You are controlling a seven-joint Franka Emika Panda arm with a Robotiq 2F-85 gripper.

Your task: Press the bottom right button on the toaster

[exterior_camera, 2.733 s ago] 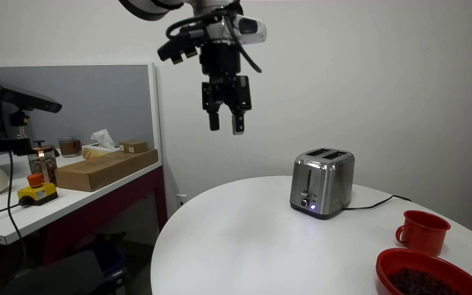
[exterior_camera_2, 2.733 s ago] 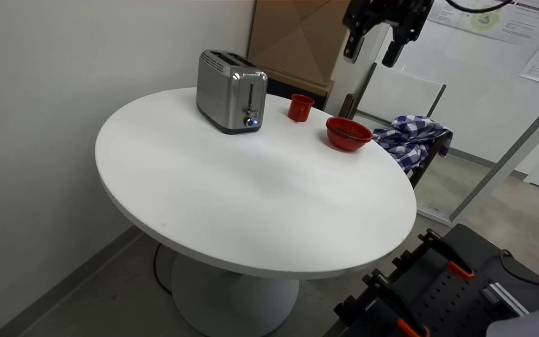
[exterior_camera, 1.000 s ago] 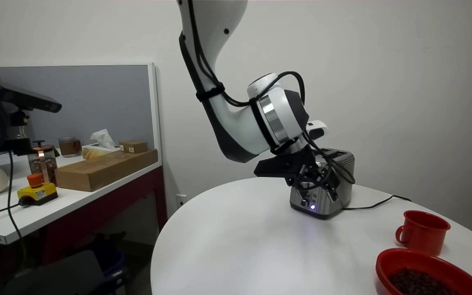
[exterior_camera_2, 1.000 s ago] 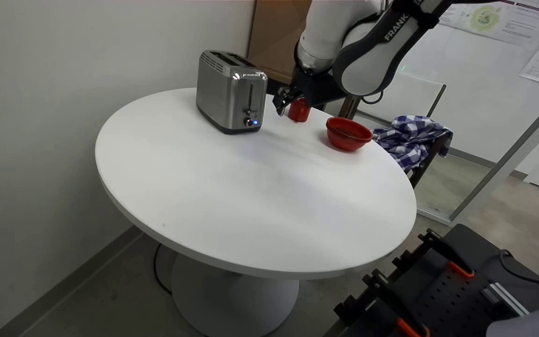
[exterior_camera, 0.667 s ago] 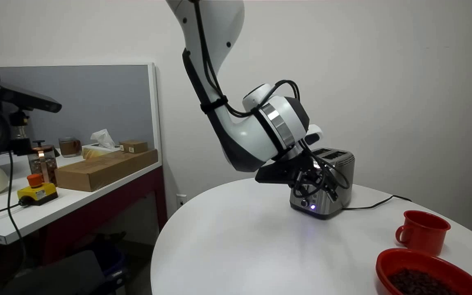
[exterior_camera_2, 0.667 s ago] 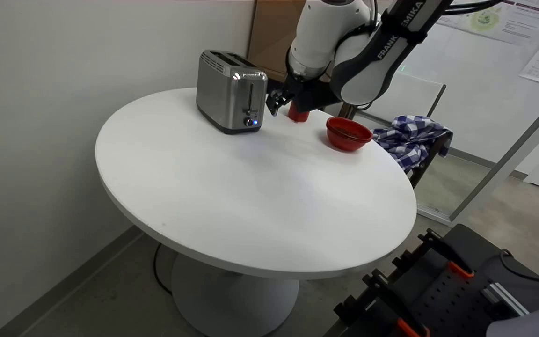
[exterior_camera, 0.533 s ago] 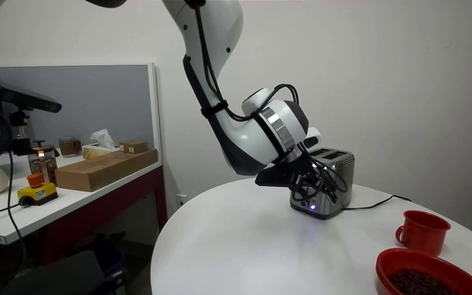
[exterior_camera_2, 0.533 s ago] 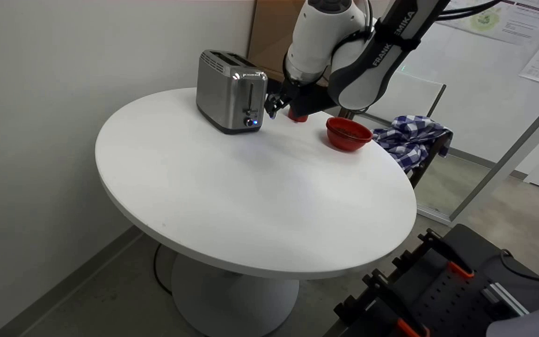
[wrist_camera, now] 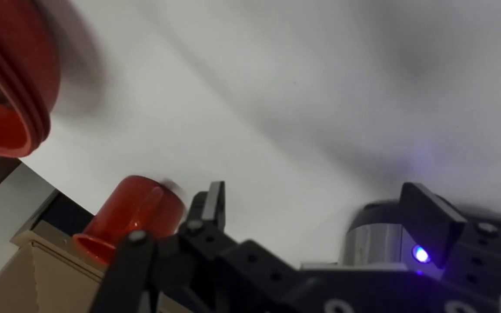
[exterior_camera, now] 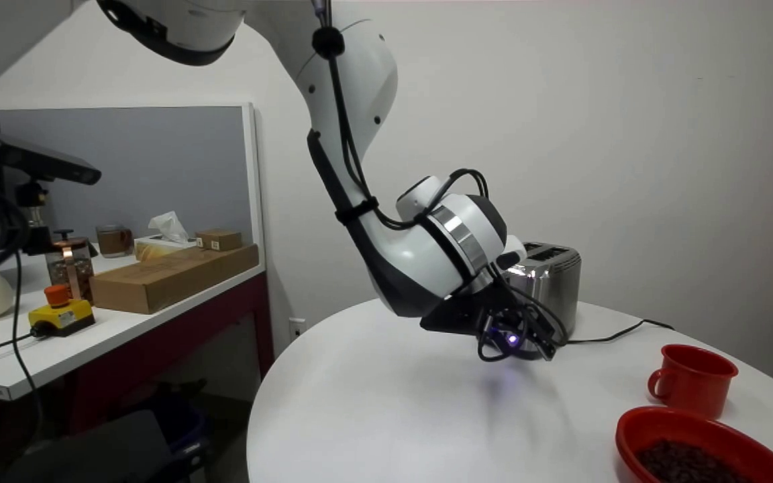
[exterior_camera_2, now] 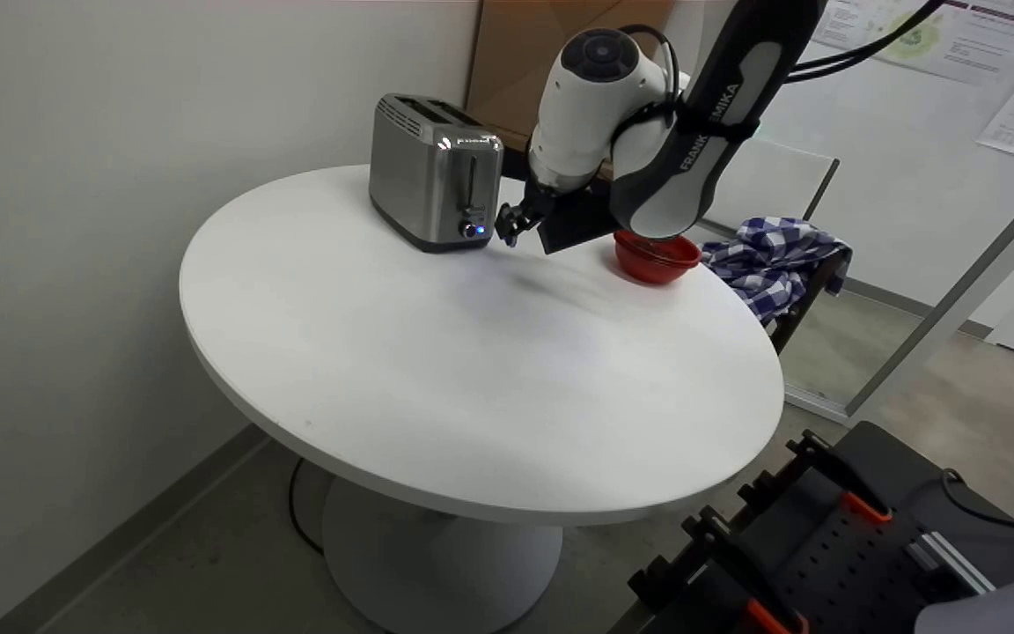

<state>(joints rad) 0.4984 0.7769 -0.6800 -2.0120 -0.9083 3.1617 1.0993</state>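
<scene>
Pincer (wrist_camera: 314, 187): lower than before, jaws wide. Toaster (exterior_camera_2: 428, 172): upper centre in an exterior view. Lit button (wrist_camera: 421, 254): lower right in wrist view. Advised: align one finger (wrist_camera: 429, 219), press squarely, lightly.

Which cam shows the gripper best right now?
Wrist view: the gripper is close up, both fingers plainly apart, with the lit button showing next to one. Both exterior views show it only small and dark by the toaster; the gap between its fingers is hard to make out in either.
</scene>
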